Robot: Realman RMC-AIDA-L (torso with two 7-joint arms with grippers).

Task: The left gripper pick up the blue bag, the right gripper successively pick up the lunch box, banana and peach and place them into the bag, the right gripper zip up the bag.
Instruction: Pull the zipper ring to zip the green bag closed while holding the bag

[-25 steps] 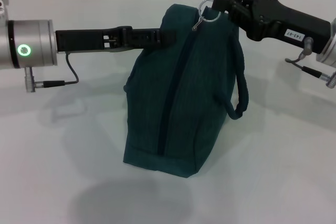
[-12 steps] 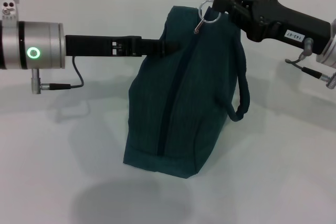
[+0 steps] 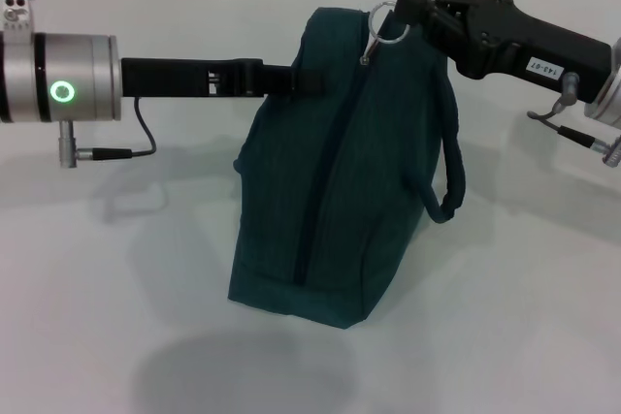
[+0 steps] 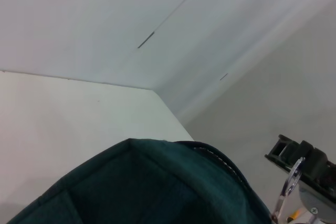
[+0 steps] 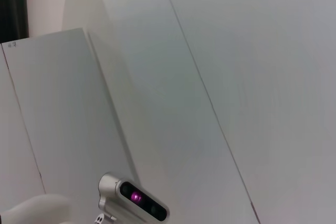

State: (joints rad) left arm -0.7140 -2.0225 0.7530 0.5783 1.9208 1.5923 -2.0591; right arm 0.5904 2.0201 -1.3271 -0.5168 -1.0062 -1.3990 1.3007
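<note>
Right gripper (image 3: 406,9) pinches the zip ring (image 3: 385,25) atop the blue bag (image 3: 340,162); left gripper (image 3: 301,78), still closing on its side, risks slipping and toppling it.

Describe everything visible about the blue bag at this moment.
The blue bag is dark teal fabric, standing upright on the white table, its zip line running up the front, apparently closed. A loop handle hangs on its right side. The silver ring pull at the top sits at the right gripper. The left gripper meets the bag's upper left side.
</note>
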